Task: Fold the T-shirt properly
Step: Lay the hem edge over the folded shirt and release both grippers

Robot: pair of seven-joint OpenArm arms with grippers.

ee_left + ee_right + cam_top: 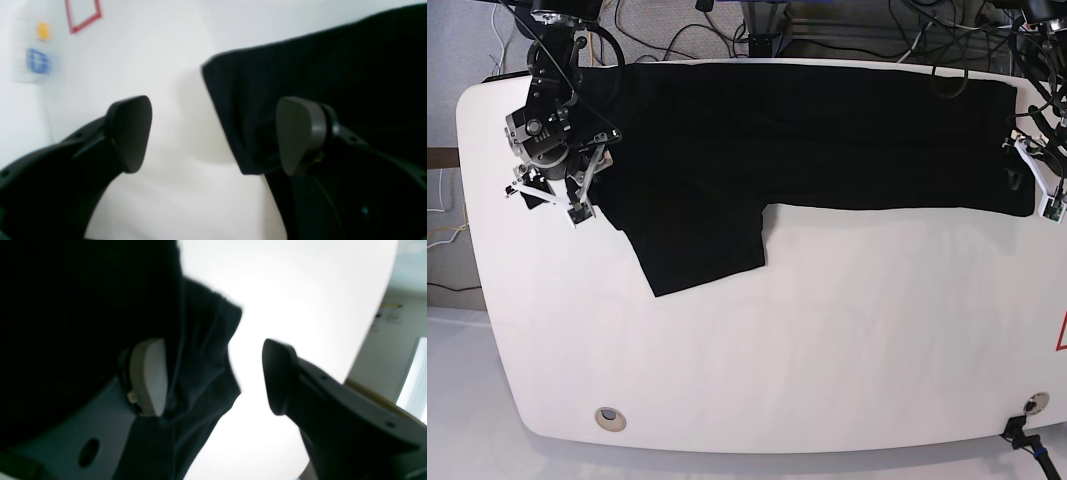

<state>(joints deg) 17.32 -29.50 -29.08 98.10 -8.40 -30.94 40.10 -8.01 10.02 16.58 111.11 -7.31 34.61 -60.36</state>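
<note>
The black T-shirt (pixel 807 130) lies in a long band across the far part of the white table (pixel 777 350), with one sleeve reaching toward the front. My left gripper (pixel 215 133) is open at the shirt's end on the base view's right (pixel 1032 185). A corner of the T-shirt (pixel 333 66) lies on the table below its fingers. My right gripper (pixel 213 376) is open at the other end of the shirt (pixel 552 200). There the T-shirt (pixel 66 306) lies on the table below the left-hand pad (pixel 150 376), and the other pad (pixel 277 376) stands apart from the cloth.
Cables (pixel 757 25) run behind the table's far edge. Two round grommets (pixel 609 417) (pixel 1030 404) sit near the front edge. A red outline mark (pixel 83 13) is on the tabletop by my left arm, close to the table's right edge (pixel 1061 335).
</note>
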